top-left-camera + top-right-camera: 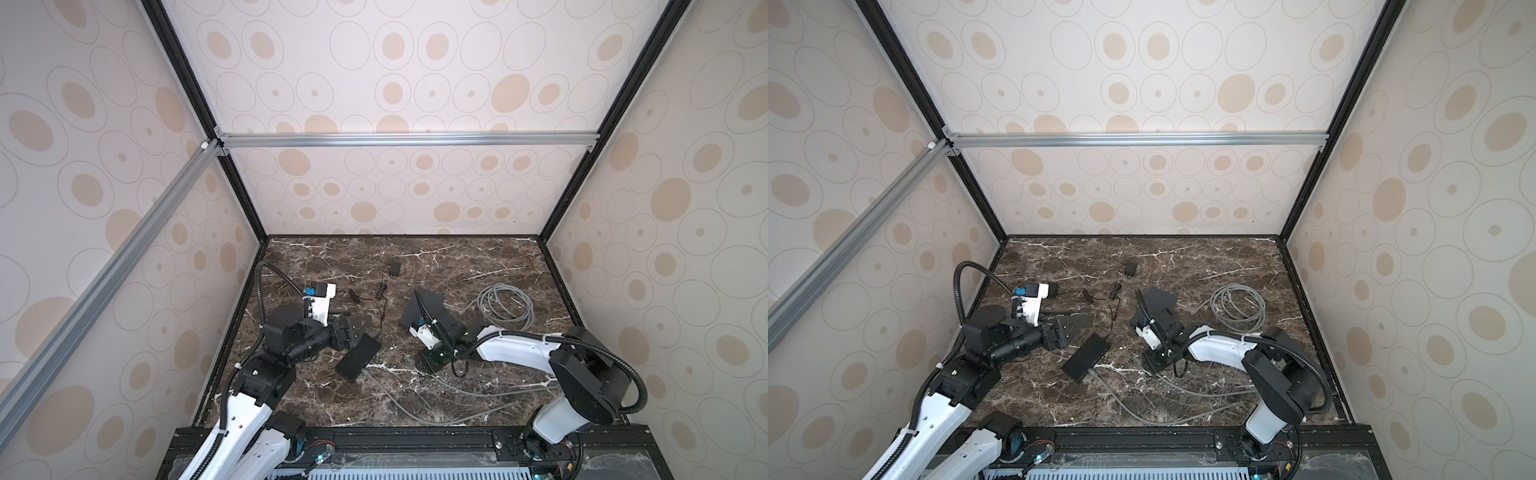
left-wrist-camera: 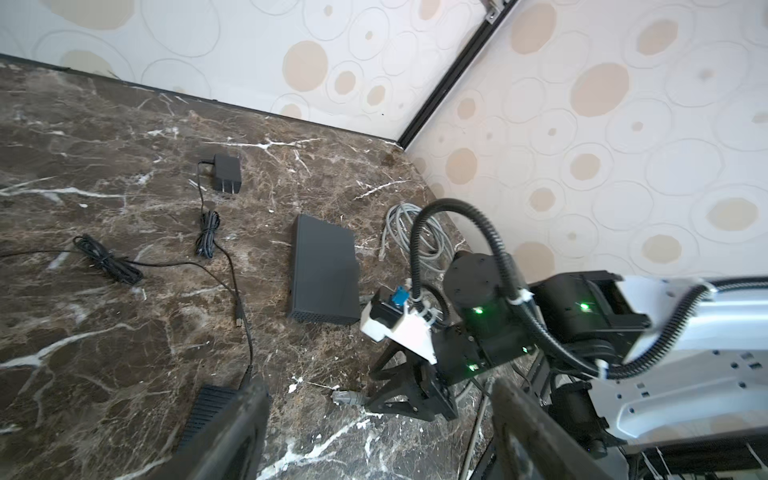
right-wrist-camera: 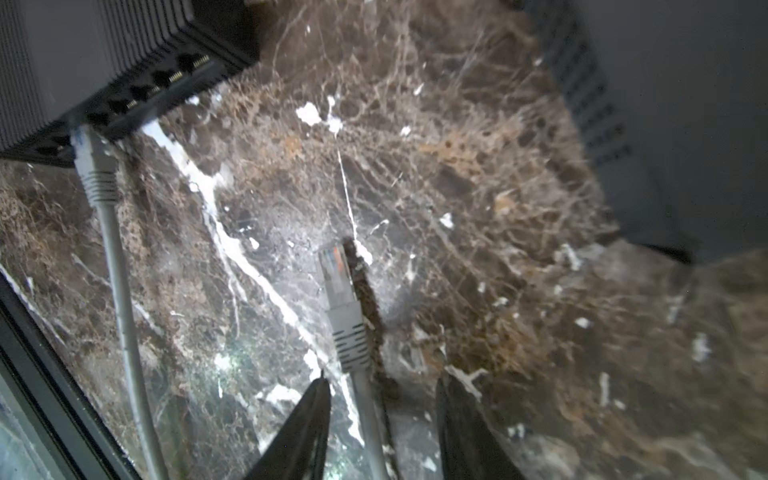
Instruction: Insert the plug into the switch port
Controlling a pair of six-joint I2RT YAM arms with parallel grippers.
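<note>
**Loose RJ45 plug (image 3: 338,282) on the marble, right gripper (image 3: 382,399) parted around its cable**

In both top views the tabletop (image 1: 478,257) is glossy brown marble with white veins. A flat, matte-black network switch (image 1: 358,357) lies at 8 o'clock from the middle of the table, and a grey cable leaves its near edge. A second black box (image 1: 428,301) sits at 1 o'clock, a coil of grey cable (image 1: 505,307) at 2 o'clock, and a small power adapter (image 1: 394,269) at 12 o'clock. The left arm is held high, with the left gripper (image 1: 358,326) at the switch's 12 o'clock. The right arm reaches in from 4 o'clock with its wrist bent down, and the right gripper (image 1: 432,363) is at the switch's 3 o'clock.

In the left wrist view the left gripper's dark fingers (image 2: 232,432) stand wide apart with nothing between them. A ribbed corner of the switch (image 2: 212,407) shows just beside one finger. The plug (image 2: 345,397) lies on the marble in front of the right gripper.

In the right wrist view the plug has a clear plastic head and a ribbed grey boot. It lies flat, apart from the switch (image 3: 104,54). Its cable runs between the tapered black fingers (image 3: 309,415), which stand apart without pinching it. A seated plug (image 3: 91,166) fills one port near the end of the row.
</note>
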